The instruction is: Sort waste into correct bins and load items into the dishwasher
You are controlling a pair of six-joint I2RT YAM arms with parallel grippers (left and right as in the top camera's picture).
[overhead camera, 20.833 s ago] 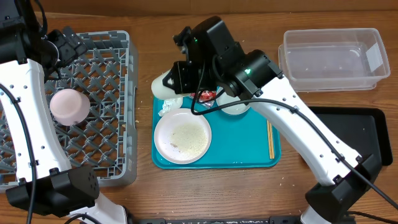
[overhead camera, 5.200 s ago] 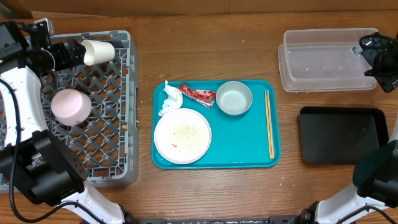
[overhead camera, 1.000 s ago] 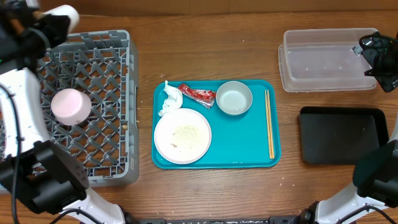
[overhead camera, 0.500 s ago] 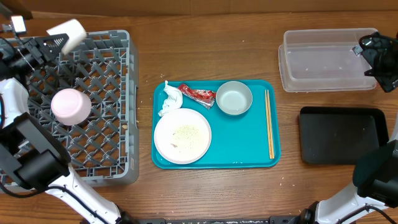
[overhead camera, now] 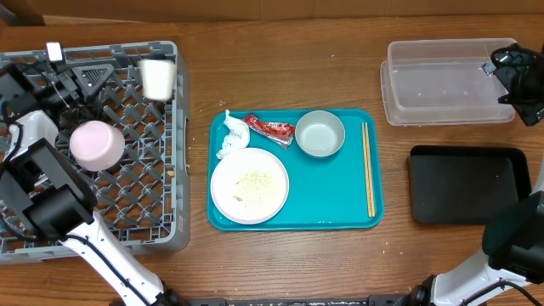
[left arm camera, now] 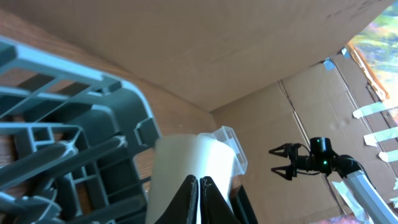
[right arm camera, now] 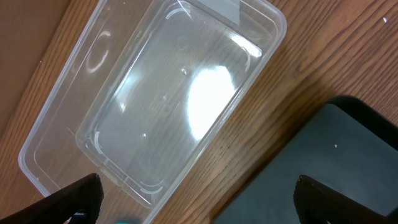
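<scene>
Here, the left tool (left arm camera: 199, 183) is shut and empty, the white cup (overhead camera: 157, 78) beyond its tips over the grey rack (overhead camera: 127, 191) — right tool (right arm camera: 199, 196) spread.

Reading no legible text, brand, number or sign anywhere. Making out only tiny pale marks on the red foil wrapper (overhead camera: 270, 129), too small to read. Seeing a white sticker (right arm camera: 233, 7) on the clear tub (right arm camera: 93, 134), with no readable print.

Bright, even light from above; soft shadows.
Overhead is sharp. White glare sits on the clear tub (right arm camera: 210, 107); in the left wrist view the close cup (left arm camera: 180, 167) is blurred.
</scene>
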